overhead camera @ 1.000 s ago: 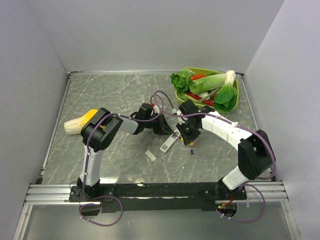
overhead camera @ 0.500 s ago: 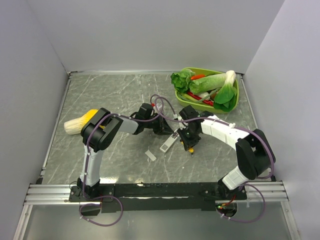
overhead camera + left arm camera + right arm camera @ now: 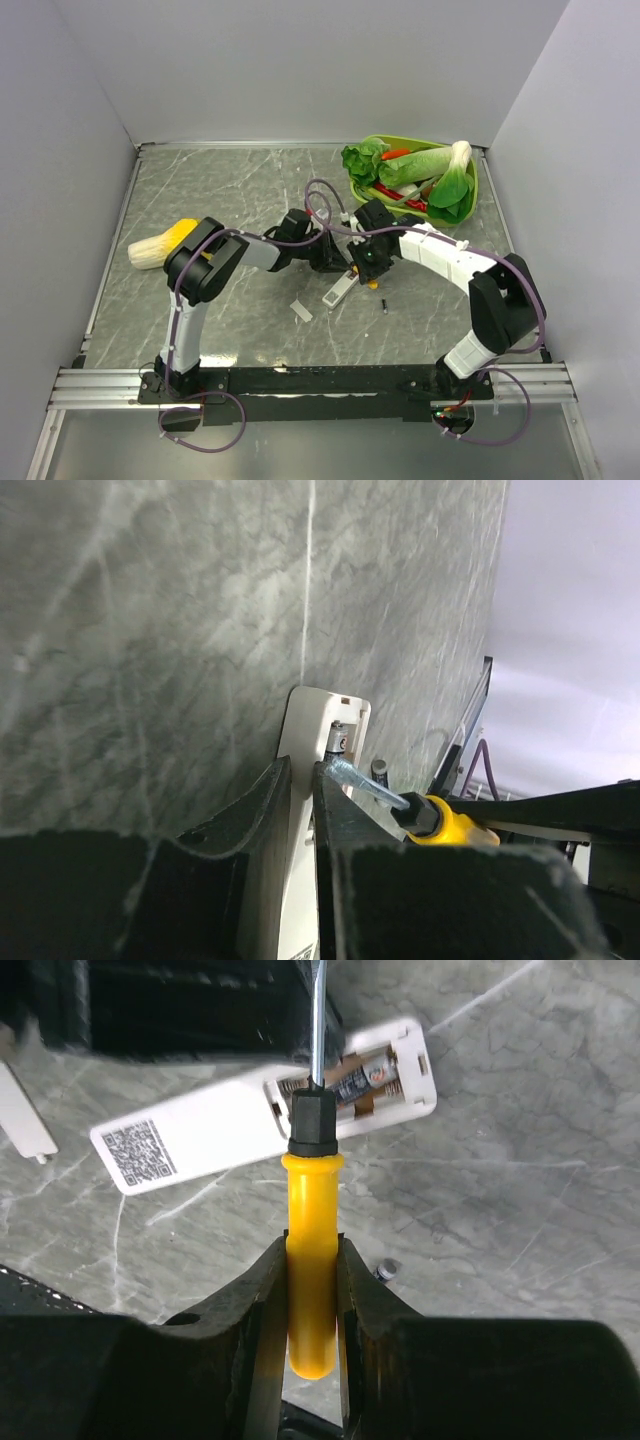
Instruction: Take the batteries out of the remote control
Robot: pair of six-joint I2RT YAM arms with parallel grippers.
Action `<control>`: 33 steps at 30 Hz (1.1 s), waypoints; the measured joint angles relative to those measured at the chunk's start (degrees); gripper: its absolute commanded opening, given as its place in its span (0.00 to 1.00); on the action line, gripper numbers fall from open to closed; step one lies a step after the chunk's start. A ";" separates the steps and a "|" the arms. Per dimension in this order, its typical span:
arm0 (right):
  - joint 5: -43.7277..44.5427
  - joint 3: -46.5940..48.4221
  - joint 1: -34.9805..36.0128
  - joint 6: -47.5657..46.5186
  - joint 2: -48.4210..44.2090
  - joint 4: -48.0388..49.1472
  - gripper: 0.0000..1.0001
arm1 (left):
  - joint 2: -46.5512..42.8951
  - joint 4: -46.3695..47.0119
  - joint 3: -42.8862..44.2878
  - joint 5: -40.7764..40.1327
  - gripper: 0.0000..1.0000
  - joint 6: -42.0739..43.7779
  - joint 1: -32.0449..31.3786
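The right tool [image 3: 312, 1260] is closed on the yellow screwdriver [image 3: 312, 1200]. One battery [image 3: 384, 1271] lies on the surface [image 3: 520, 1190]. Further, the remote control [image 3: 200, 1140] lies back up, the blade in its recess beside what seems the second battery [image 3: 362, 1078]. The left tool [image 3: 300, 770] pinches its edge.

Seen from above, the right claw [image 3: 367, 268], shut on the yellow-handled screwdriver [image 3: 311, 1260], has swung out and come back; half a second ago it sat lower and further right, over bare tabletop [image 3: 230, 180] just above the loose battery [image 3: 384, 303]; now it lies up and left again near the centre of the frame, close against the upper end of the remote control [image 3: 339, 291], much where it was a second ago; the right forearm has lifted with it toward the upper frame; the purple cable [image 3: 322, 183] loop above the claws, which had sagged, stands higher again.
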 measured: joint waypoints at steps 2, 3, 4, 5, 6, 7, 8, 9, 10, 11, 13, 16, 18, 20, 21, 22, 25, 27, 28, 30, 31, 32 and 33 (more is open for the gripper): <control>0.28 0.07 0.00 -0.04 -0.20 -0.22 0.00 | 0.00 0.22 -0.11 -0.04 0.18 0.02 -0.42; 0.52 0.04 0.00 -0.04 -0.33 -0.57 0.00 | -0.02 0.37 -0.17 -0.09 0.18 0.02 -0.55; 0.74 0.04 0.00 -0.07 -0.50 -0.98 0.00 | -0.07 0.35 -0.22 -0.13 0.18 0.02 -0.63; 1.05 0.04 0.00 -0.09 -0.85 -1.38 0.00 | -0.13 0.26 -0.22 -0.15 0.18 0.04 -0.72; 1.46 0.17 0.00 -0.17 -1.31 -2.01 0.00 | -0.17 0.09 -0.22 -0.17 0.18 0.02 -0.87; 1.99 0.48 0.00 -0.22 -1.75 -2.97 0.00 | -0.26 -0.07 -0.22 -0.26 0.18 0.02 -1.01; 2.29 0.81 0.00 -0.22 -2.08 -3.74 0.00 | -0.35 -0.13 -0.22 -0.28 0.18 0.02 -1.14; 2.93 1.44 0.00 -0.26 -2.32 -5.01 0.00 | -0.61 -0.55 -0.22 -0.55 0.18 0.02 -1.22; 3.50 2.08 0.00 -0.28 -2.47 -5.97 0.00 | -0.79 -0.83 -0.22 -0.79 0.18 0.04 -1.31; 3.93 2.49 -0.02 -0.35 -2.58 -6.71 0.00 | -1.11 -1.57 -0.22 -1.20 0.19 0.04 -1.46; 5.05 2.89 -0.02 -0.44 -2.97 -7.87 0.00 | -1.88 -2.97 -0.33 -2.01 0.19 0.11 -1.79; 5.66 2.89 -0.09 -0.44 -3.78 -9.64 0.00 | -3.65 -4.70 -1.40 -3.28 0.19 0.31 -2.32; 5.57 2.80 -0.13 -0.44 -4.57 -10.23 0.00 | -4.70 -6.21 -1.73 -4.35 0.20 0.61 -2.56; 5.16 2.58 -0.17 -0.42 -5.46 -10.49 0.00 | -5.75 -7.67 -1.90 -5.73 0.20 1.20 -2.64; 4.76 2.05 -0.17 -0.44 -6.19 -10.40 0.00 | -6.40 -8.59 -1.95 -6.36 0.21 1.57 -2.64; 4.70 1.57 -0.17 -0.44 -6.71 -10.71 0.00 | -6.91 -9.22 -1.99 -6.91 0.22 1.84 -2.64; 4.70 0.46 -0.17 -0.39 -7.32 -11.39 0.00 | -7.78 -9.84 -2.03 -7.45 0.30 2.19 -2.67; 4.70 -0.22 -0.17 -0.31 -7.32 -11.34 0.00 | -8.00 -10.03 -2.34 -7.78 0.37 2.58 -2.78; 4.70 -0.57 -0.17 -0.15 -7.32 -11.21 0.00 | -8.15 -10.14 -2.67 -7.91 0.40 2.97 -2.86; 4.66 -0.98 -0.17 0.26 -7.32 -11.08 0.00 | -8.63 -11.13 -3.30 -8.31 0.50 4.20 -3.02; 4.70 -1.01 -0.17 0.50 -7.34 -11.08 0.00 | -8.90 -12.28 -3.37 -8.98 0.55 5.42 -3.19; 4.74 -1.03 -0.17 0.81 -7.48 -10.93 0.00 | -9.22 -13.44 -3.30 -9.77 0.56 6.54 -3.41; 4.76 -1.07 -0.22 1.11 -7.72 -10.73 0.00 | -9.84 -14.56 -3.10 -10.56 0.57 7.89 -3.69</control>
